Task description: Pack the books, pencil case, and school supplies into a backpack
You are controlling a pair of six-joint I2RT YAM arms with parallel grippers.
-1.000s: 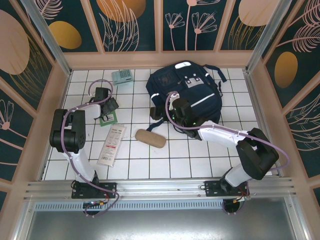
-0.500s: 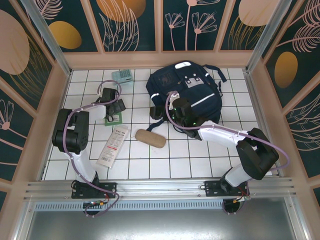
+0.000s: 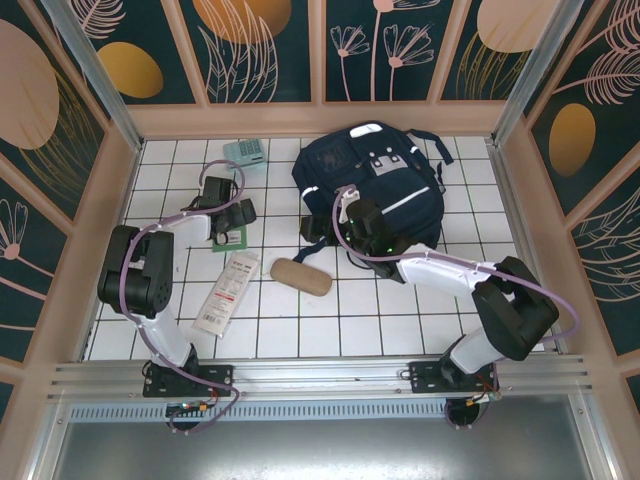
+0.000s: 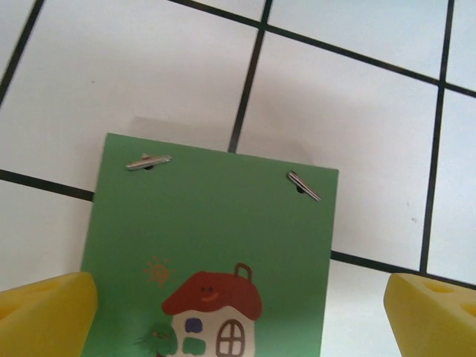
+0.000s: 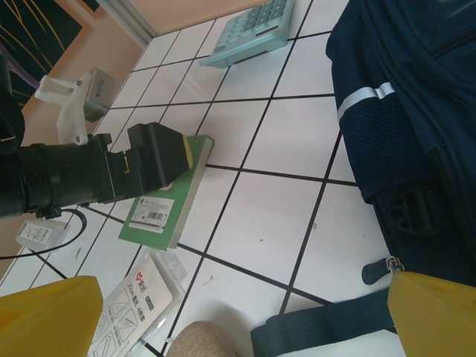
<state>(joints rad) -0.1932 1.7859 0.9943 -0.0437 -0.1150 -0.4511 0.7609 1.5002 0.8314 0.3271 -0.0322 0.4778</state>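
the left gripper [image 4: 238, 320] is held wide open and empty just above the green book [image 4: 212, 230] lying flat on the tiled worktop [image 4: 357, 111], while the right gripper [image 5: 238, 316] is spread equally wide, empty, beside the backpack [image 5: 416, 111], the pencil case [image 3: 300, 277] being left nearby on the tiles.

Small green book [image 4: 212, 245]: lower part cut off by the left wrist view's bottom edge; from above, largely covered by the left gripper [image 3: 238, 222]. Right wrist view: calculator [image 5: 249, 31] clipped at top, pencil case [image 5: 202, 341] and white packet [image 5: 141, 301] clipped at bottom, backpack [image 5: 416, 111] at right.
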